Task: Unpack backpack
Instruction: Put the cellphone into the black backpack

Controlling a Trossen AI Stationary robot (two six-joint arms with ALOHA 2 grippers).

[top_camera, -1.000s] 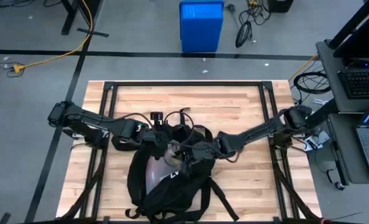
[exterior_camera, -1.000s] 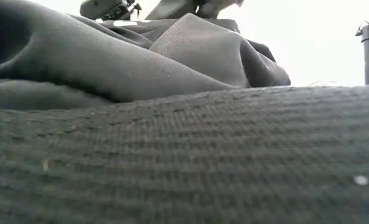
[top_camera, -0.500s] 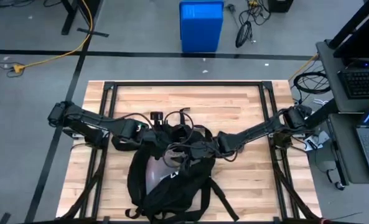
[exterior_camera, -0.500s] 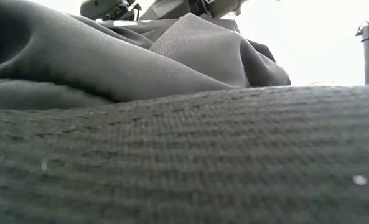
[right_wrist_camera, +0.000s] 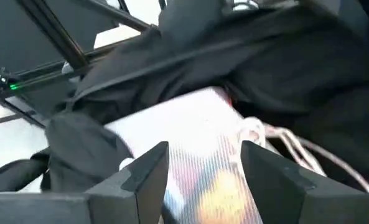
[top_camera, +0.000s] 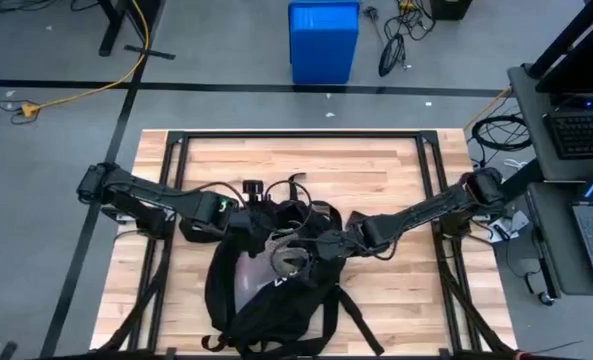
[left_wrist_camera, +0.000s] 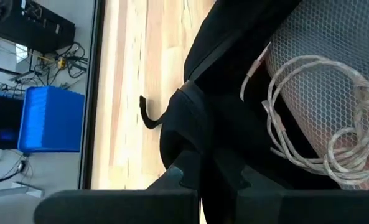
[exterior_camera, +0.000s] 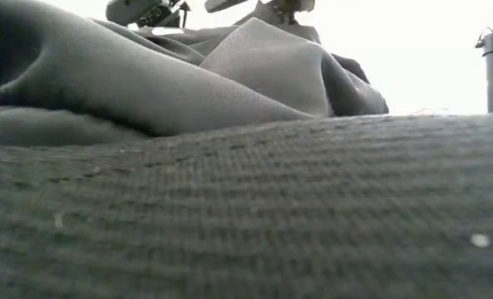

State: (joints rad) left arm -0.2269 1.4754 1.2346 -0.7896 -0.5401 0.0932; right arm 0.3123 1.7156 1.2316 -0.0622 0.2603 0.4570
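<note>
The black backpack [top_camera: 276, 305] lies on the wooden table near its front edge, its mouth toward the far side and pulled open; it fills the low view [exterior_camera: 229, 100]. My left gripper [top_camera: 259, 218] is shut on the mouth's far-left rim. My right gripper [top_camera: 294, 255] hangs open over the opening, its fingers on either side of a whitish flat thing [right_wrist_camera: 190, 134] inside; whether they touch it I cannot tell. A coiled white cord [left_wrist_camera: 308, 118] lies inside against a mesh pocket and shows beside the whitish thing [right_wrist_camera: 277, 140]. My left gripper pinches a fold of the black fabric at the rim of the backpack's mouth [left_wrist_camera: 203, 146] between its two fingers [left_wrist_camera: 172, 183]. It comes in roughly level from the table's left. The rim is held up, and the rest of the backpack lies on the table.
Black frame rails [top_camera: 296, 135] run round the table's edges. Bare wood [top_camera: 306, 165] lies on the far side of the backpack. Loose straps [top_camera: 361, 325] trail toward the front edge. A blue bin [top_camera: 323, 40] stands on the floor beyond the far edge.
My right gripper has shifted a little toward the table's right edge, uncovering more of the backpack's opening. My left gripper has kept its hold on the rim, and the backpack has stayed in place.
</note>
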